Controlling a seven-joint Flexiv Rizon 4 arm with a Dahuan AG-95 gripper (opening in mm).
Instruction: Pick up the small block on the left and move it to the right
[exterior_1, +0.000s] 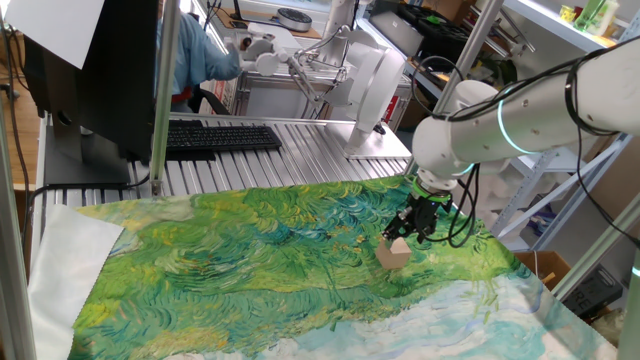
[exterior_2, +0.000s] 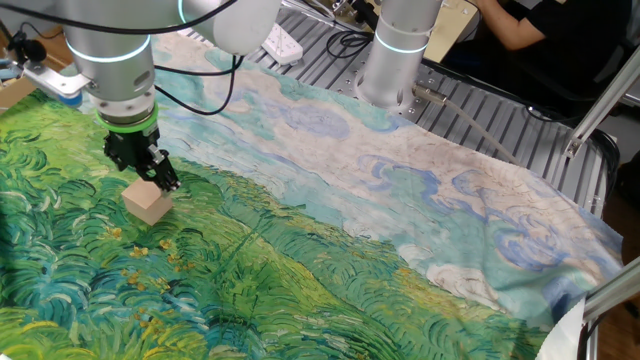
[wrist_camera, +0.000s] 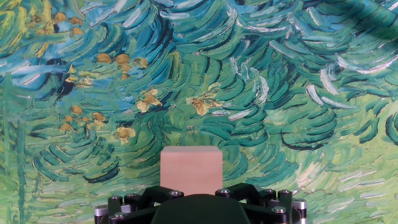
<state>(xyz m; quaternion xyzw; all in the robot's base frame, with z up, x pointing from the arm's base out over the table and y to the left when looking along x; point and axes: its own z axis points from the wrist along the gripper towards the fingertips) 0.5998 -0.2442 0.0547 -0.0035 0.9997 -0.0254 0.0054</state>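
You are looking at the arm (exterior_1: 520, 110) reaching down over the painted cloth (exterior_1: 250, 260) that is covering the table, with its gripper (exterior_1: 415, 222) pointing straight at the surface. In one fixed view the small block (exterior_1: 394, 252) is sitting on the cloth at about seven o'clock from the gripper, right beside the dark fingers (exterior_1: 425, 215) and not lifted off the fabric; you cannot tell from that angle whether the fingers are touching it. In the other fixed view the gripper (exterior_2: 142, 160) is hanging under the arm's grey wrist (exterior_2: 112, 60) and the small block (exterior_2: 148, 202) is lying at about five o'clock from it, its top face showing just below the fingertips, its bottom resting on green brushstrokes. The jaws are standing wide apart, as far as they go, and nothing is being held between them. In the hand view the small block (wrist_camera: 191, 170) is showing as a plain tan square low in the middle, at six o'clock of the picture, its lower edge partly hidden by the black body of the gripper (wrist_camera: 199, 208), and yellow flecks in the cloth (wrist_camera: 280, 93) are scattering out toward ten o'clock from it. Behind the cloth, in the first fixed view, a black keyboard (exterior_1: 220, 137) is lying on the ribbed metal table (exterior_1: 300, 150) at about eleven o'clock from the block, well apart from it.
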